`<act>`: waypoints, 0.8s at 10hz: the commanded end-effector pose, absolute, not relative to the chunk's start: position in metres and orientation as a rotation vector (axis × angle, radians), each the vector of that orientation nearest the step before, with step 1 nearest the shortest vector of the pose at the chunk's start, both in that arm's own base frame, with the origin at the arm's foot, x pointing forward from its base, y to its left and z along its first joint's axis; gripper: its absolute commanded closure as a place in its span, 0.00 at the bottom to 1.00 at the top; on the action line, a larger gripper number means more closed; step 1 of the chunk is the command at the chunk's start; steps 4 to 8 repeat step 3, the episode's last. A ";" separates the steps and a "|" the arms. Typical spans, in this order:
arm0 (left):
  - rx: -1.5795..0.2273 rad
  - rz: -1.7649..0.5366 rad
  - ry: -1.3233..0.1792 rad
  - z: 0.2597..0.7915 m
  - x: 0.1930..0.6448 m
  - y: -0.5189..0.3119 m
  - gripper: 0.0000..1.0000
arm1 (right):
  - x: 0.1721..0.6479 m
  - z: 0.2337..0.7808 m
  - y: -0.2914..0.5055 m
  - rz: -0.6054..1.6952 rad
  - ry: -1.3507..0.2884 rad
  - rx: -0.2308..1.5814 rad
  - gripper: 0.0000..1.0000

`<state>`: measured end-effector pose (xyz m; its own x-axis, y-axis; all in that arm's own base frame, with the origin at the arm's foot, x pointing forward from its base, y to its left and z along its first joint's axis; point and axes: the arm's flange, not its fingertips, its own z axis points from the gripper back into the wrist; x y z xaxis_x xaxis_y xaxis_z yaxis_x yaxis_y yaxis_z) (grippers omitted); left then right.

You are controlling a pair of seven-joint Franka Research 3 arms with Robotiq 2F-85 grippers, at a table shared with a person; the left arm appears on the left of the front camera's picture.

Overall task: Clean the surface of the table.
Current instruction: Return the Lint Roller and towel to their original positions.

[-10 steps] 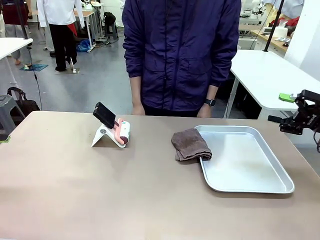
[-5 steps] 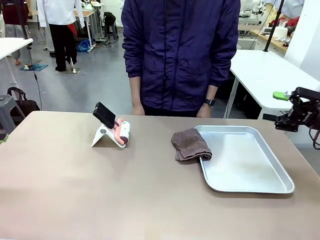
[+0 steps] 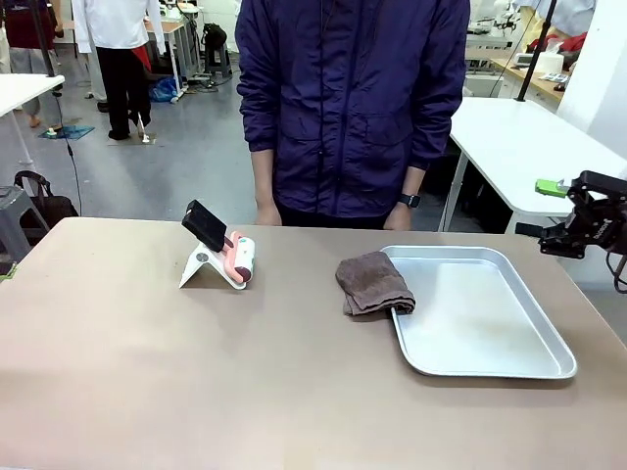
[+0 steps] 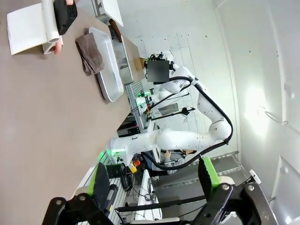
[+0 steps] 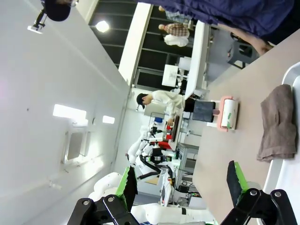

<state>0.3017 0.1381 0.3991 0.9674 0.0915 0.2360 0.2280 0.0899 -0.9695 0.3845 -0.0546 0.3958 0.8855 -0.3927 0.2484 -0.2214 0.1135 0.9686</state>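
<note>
The table (image 3: 196, 372) has a broad matte taupe top. A crumpled brown cloth (image 3: 373, 284) lies right of its middle, its right edge overlapping the rim of a silver tray (image 3: 490, 364). My right gripper (image 3: 540, 208) hovers open and empty above the table's far right edge, well away from the cloth. In the right wrist view its gripper (image 5: 183, 180) stands open, with the cloth (image 5: 276, 124) and table (image 5: 225, 154) far off. The left gripper (image 4: 154, 180) is open and empty, looking along the table (image 4: 47, 122) toward the cloth (image 4: 90, 52).
A pink-and-white lint roller (image 3: 238, 258) with a black handle leans on a white stand left of centre. A person in a dark blue jacket (image 3: 353, 98) stands at the far edge, hands (image 3: 269, 213) resting near it. White tables stand behind at the right.
My right gripper has shifted slightly left and up near the table's right edge, then stayed still. Cloth, tray and roller have not moved.
</note>
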 end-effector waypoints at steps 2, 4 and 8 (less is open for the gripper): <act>-1.484 -0.120 -0.264 0.398 0.297 0.137 0.00 | 0.382 0.400 -0.057 -0.145 -0.488 1.469 0.00; -1.484 -0.120 -0.264 0.398 0.297 0.137 0.00 | 0.382 0.400 -0.057 -0.145 -0.488 1.469 0.00; -1.484 -0.120 -0.264 0.398 0.297 0.137 0.00 | 0.382 0.400 -0.057 -0.145 -0.488 1.469 0.00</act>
